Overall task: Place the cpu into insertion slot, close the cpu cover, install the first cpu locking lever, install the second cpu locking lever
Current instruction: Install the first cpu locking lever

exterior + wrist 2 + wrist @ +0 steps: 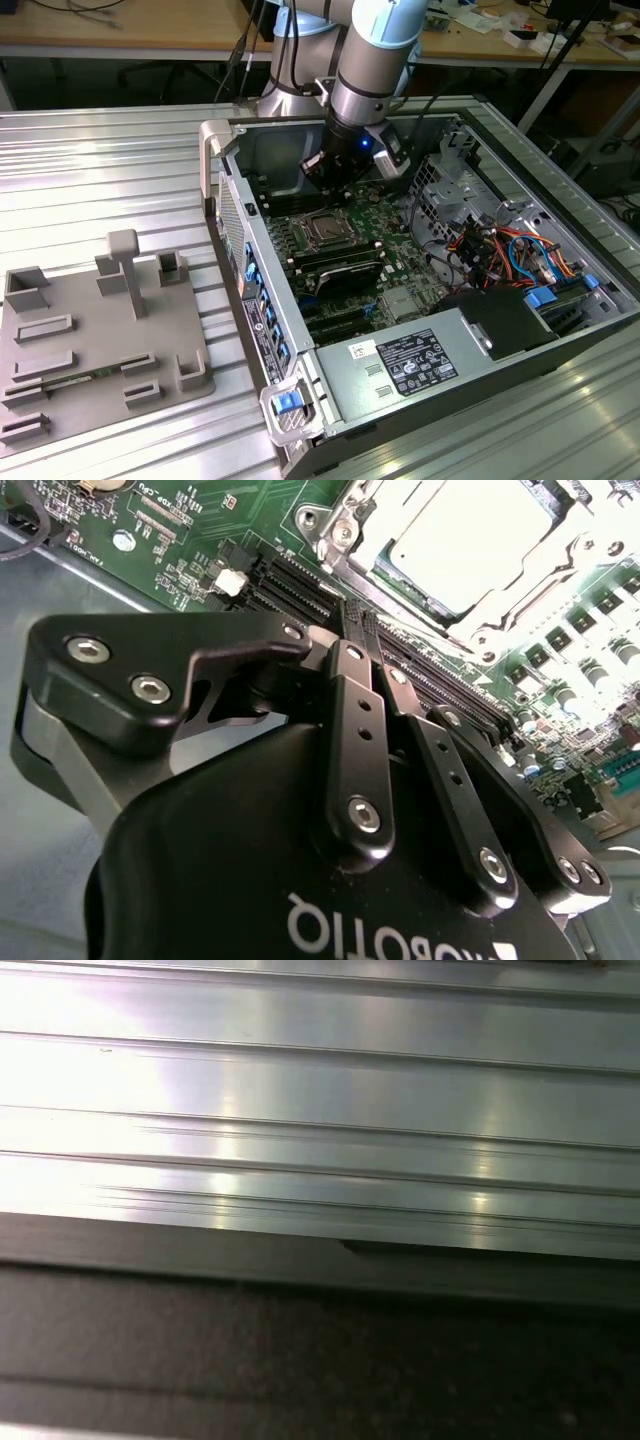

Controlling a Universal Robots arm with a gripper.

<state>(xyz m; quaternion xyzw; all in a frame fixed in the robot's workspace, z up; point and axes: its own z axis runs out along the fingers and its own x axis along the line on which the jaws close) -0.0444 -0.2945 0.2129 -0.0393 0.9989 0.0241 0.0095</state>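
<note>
One tool [358, 615], fingers pressed together, empty, beside cpu [470, 540]; insertion slot hidden beneath.

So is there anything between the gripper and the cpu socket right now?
Nothing visible. The gripper, fingers together, hangs over the board beside the socket, with open space between them. The cpu already sits in the socket with the cover framing it.
</note>
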